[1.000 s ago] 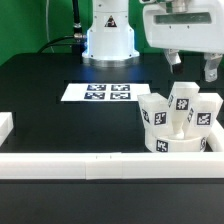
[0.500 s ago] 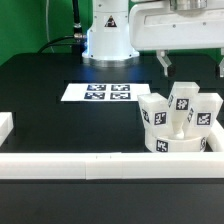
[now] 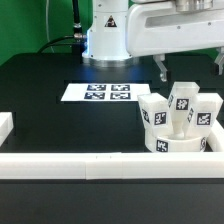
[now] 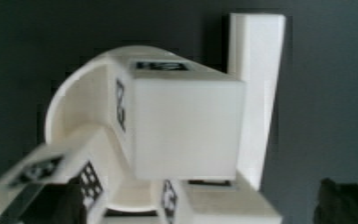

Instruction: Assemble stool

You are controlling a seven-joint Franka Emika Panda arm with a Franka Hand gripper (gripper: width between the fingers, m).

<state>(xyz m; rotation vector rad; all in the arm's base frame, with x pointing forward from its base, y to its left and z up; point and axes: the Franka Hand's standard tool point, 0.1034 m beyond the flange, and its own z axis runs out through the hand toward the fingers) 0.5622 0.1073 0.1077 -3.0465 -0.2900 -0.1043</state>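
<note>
The white stool seat (image 3: 178, 144), a round thick disc, lies at the exterior view's right, against the corner of the border rails. Three short white tagged legs (image 3: 183, 103) stand upright on it. My gripper (image 3: 190, 66) hangs open and empty above the legs, not touching them. One finger (image 3: 160, 68) shows clearly; the other is at the frame's edge. In the wrist view one leg (image 4: 179, 118) fills the middle, with the seat (image 4: 83, 100) beneath it. My gripper (image 4: 179, 212) has that leg ahead of it, its fingers (image 4: 345, 200) wide apart.
The marker board (image 3: 107, 92) lies flat at the table's middle, in front of the robot base (image 3: 108, 35). A long white border rail (image 3: 90, 163) runs along the front and turns up at the right (image 3: 216, 145). A rail (image 4: 256, 45) also shows in the wrist view.
My gripper has turned on the spot, and its height is unchanged. The fingers still stand as wide apart. The stool parts have not moved.
</note>
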